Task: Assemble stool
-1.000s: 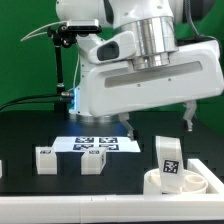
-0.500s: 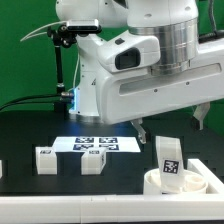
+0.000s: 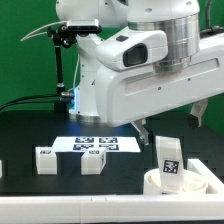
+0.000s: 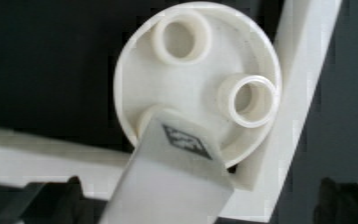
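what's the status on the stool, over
Gripper open above the white blocky tagged leg. Leg stands upright in round white rimmed seat disc. Aside, two more white legs; nothing blocking.

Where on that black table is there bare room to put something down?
Bare table lies between the seat disc and the loose leg block nearest it, and along the front edge. It's crowded around the marker board and the other leg block.
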